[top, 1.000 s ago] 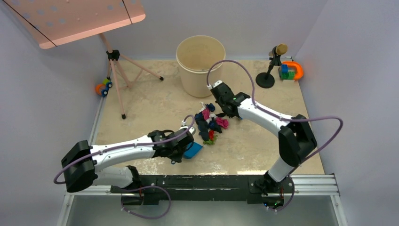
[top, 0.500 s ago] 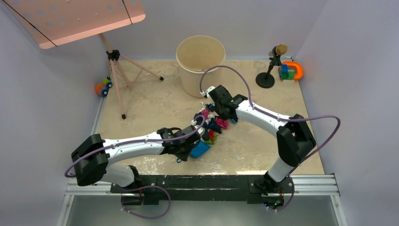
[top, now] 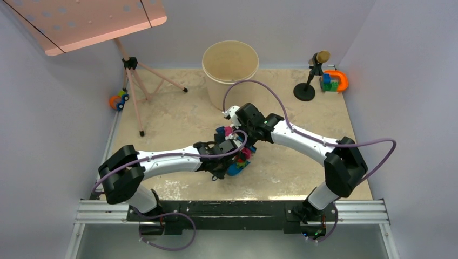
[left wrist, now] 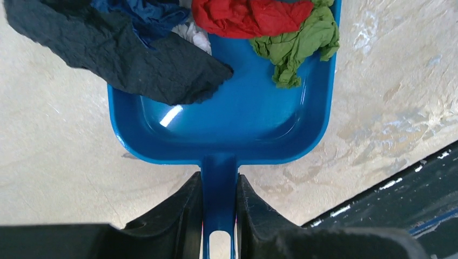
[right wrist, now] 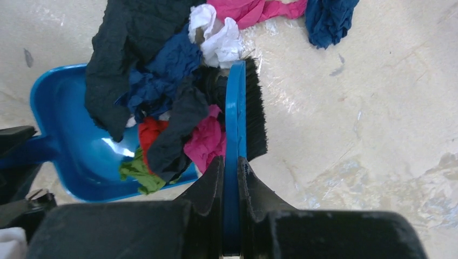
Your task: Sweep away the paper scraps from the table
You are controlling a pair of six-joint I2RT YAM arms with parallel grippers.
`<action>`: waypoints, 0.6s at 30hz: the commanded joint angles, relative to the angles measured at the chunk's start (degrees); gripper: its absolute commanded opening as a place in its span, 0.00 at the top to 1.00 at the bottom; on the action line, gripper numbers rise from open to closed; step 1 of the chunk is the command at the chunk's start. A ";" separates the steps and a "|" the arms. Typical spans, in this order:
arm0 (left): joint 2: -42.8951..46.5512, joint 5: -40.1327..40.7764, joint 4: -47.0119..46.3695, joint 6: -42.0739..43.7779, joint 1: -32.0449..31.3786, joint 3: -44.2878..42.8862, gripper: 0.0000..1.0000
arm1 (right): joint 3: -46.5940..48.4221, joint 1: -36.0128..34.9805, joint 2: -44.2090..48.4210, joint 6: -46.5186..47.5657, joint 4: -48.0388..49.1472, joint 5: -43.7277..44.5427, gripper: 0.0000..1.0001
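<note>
My left gripper (left wrist: 219,186) is shut on the handle of a blue dustpan (left wrist: 227,118), which lies flat on the beige table (top: 178,121). The paper scraps (right wrist: 162,108) are heaped at the pan's mouth; red, green, black and dark blue ones (left wrist: 248,19) lie partly inside it. My right gripper (right wrist: 230,167) is shut on a small blue hand brush (right wrist: 236,108) with black bristles, pressed against the heap's far side. A pink scrap (right wrist: 254,11) and a dark blue scrap (right wrist: 327,19) lie beyond the brush. In the top view both grippers meet mid-table at the heap (top: 237,154).
A beige bucket (top: 230,73) stands behind the heap. A pink stand on a tripod (top: 135,81) and a small toy (top: 119,100) are at the back left. A black microphone stand (top: 308,81) and colourful toys (top: 332,81) are at the back right. A black rail (top: 227,208) runs along the near edge.
My left arm pushed the dustpan right and forward under the heap. My right arm swept the brush left and nearer, driving scraps into the pan.
</note>
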State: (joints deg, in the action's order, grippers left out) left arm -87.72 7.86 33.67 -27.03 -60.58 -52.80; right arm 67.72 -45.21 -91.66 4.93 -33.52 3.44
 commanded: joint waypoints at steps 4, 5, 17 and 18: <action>-0.24 6.14 -10.70 2.43 0.59 2.05 1.00 | -2.09 -3.99 8.48 -3.52 -4.35 -13.63 1.00; 0.60 6.93 -12.23 2.85 0.51 3.22 1.00 | -2.34 -4.01 9.56 -3.52 -4.64 -13.87 1.00; 8.36 10.06 -21.38 5.24 0.13 10.31 1.00 | -5.06 -3.96 18.86 -7.54 -4.71 -13.21 1.00; 8.81 10.47 -21.66 5.39 0.04 10.73 1.00 | -4.64 -3.92 19.58 -8.75 -5.10 -10.63 1.00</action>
State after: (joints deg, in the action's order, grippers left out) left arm -82.11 15.97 18.81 -22.87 -60.49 -43.00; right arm 62.63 -48.86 -74.08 0.25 -37.39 -9.63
